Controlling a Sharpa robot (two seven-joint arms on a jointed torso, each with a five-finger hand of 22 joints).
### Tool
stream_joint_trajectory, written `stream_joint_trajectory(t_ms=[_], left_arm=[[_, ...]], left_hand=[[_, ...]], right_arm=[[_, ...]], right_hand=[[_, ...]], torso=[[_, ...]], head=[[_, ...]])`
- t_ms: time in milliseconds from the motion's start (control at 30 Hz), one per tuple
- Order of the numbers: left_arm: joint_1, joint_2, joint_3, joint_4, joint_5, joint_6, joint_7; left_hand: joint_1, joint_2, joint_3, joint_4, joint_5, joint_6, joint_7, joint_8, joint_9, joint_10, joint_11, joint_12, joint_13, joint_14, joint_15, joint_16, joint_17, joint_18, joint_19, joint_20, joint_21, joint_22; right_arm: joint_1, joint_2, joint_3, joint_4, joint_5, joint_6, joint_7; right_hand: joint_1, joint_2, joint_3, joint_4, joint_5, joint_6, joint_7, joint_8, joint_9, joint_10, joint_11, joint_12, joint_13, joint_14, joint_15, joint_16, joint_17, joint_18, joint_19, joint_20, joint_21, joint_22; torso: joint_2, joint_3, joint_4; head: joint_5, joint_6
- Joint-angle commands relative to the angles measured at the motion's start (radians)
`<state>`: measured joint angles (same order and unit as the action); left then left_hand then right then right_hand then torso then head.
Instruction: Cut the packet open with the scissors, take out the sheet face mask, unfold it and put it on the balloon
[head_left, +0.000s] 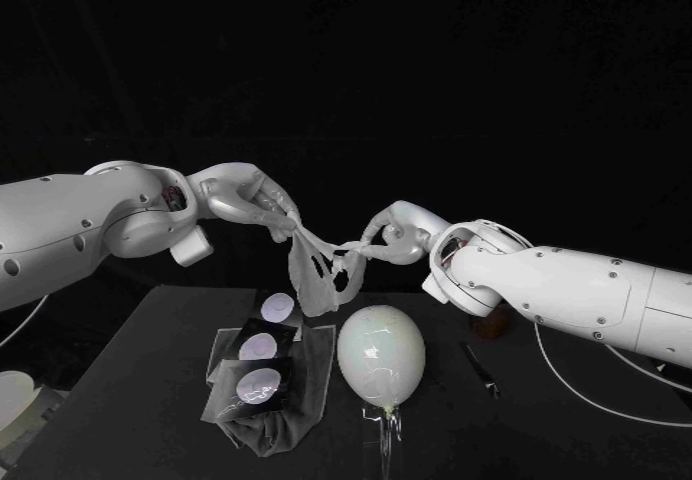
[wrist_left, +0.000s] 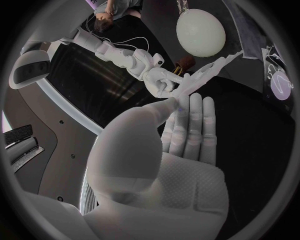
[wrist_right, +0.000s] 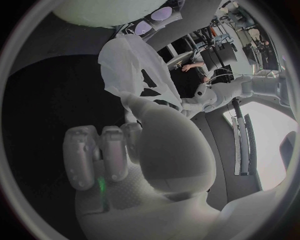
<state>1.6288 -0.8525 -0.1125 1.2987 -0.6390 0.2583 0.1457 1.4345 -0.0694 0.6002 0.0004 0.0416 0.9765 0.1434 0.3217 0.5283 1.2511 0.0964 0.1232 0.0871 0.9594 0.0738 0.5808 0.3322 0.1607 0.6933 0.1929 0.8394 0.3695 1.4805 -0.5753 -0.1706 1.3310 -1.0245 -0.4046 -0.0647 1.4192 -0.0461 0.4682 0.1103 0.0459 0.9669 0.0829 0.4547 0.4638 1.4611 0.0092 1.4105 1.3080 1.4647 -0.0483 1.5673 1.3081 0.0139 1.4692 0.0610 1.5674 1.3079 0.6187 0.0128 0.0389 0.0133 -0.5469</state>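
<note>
Both hands are raised above the black worktop (head_left: 144, 330), with the face mask (head_left: 320, 268) stretched between them. The left hand (head_left: 248, 203) pinches one upper corner of the pale sheet between its thumb and fingers. The right hand (head_left: 387, 236) grips the other end, its fingers curled in around the twisted edge. The mask is only partly opened. It is bunched into a strand near the right hand, and it hangs in a loose, wrinkled flap with holes showing below the left hand. Its lower edge hangs clear of the worktop, just above and behind the balloon (head_left: 381, 352). The whitish, egg-shaped balloon lies on the worktop below the hands, with its knotted end toward the robot. Just to its left lie three overlapping dark packets, each with a pale round patch, and some crumpled material sits at their near end. To the right of the balloon, slightly apart from it, lie the dark, slim scissors (head_left: 482, 371).
</note>
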Motion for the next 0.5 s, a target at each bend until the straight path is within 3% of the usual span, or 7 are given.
stream_joint_trajectory(t_ms=[33,233,500], left_arm=[[-0.002,-0.014,-0.006,0.016,0.083,-0.031,0.008],[-0.007,-0.072,-0.031,0.077,0.184,-0.03,0.003],[-0.021,-0.136,-0.049,0.176,0.272,0.003,-0.008]], left_hand=[[0.004,0.003,-0.001,0.006,0.007,0.006,0.004,0.004,0.171,0.007,-0.003,0.004,0.001,0.003,-0.008,0.005,0.002,0.01,-0.002,0.003,0.005,0.002],[0.003,0.002,-0.001,0.007,0.007,0.006,0.004,0.004,0.172,0.009,-0.003,0.005,0.002,0.005,-0.009,0.006,0.003,0.011,-0.002,0.004,0.007,0.003],[0.002,0.0,-0.001,0.01,0.007,0.009,0.004,0.006,0.176,0.013,-0.004,0.008,0.002,0.008,-0.011,0.009,0.006,0.013,-0.001,0.005,0.011,0.005]], right_arm=[[0.003,0.007,0.001,-0.022,-0.15,0.025,0.003],[0.004,0.04,0.001,-0.083,-0.175,0.029,0.019],[-0.007,0.093,0.001,-0.148,-0.177,0.016,0.041]], right_hand=[[-0.002,-0.001,0.003,-0.003,0.003,-0.004,-0.002,0.009,0.003,0.0,-0.002,0.001,0.14,0.106,-0.004,0.003,0.263,-0.014,0.102,-0.005,0.003,0.263],[-0.002,-0.003,0.003,-0.005,0.003,-0.004,-0.003,0.011,0.004,0.0,-0.002,0.001,0.14,0.106,-0.004,0.003,0.263,-0.014,0.102,-0.005,0.003,0.263],[-0.002,-0.004,0.003,-0.005,0.003,-0.004,-0.003,0.011,0.004,-0.001,-0.002,-0.001,0.139,0.106,-0.004,0.003,0.263,-0.014,0.102,-0.005,0.003,0.263]], torso=[[0.001,0.0014,-0.0011],[0.001,0.0021,-0.0013],[0.001,0.0011,0.0001]], head=[[-0.002,-0.001],[-0.002,-0.005],[-0.006,-0.012]])
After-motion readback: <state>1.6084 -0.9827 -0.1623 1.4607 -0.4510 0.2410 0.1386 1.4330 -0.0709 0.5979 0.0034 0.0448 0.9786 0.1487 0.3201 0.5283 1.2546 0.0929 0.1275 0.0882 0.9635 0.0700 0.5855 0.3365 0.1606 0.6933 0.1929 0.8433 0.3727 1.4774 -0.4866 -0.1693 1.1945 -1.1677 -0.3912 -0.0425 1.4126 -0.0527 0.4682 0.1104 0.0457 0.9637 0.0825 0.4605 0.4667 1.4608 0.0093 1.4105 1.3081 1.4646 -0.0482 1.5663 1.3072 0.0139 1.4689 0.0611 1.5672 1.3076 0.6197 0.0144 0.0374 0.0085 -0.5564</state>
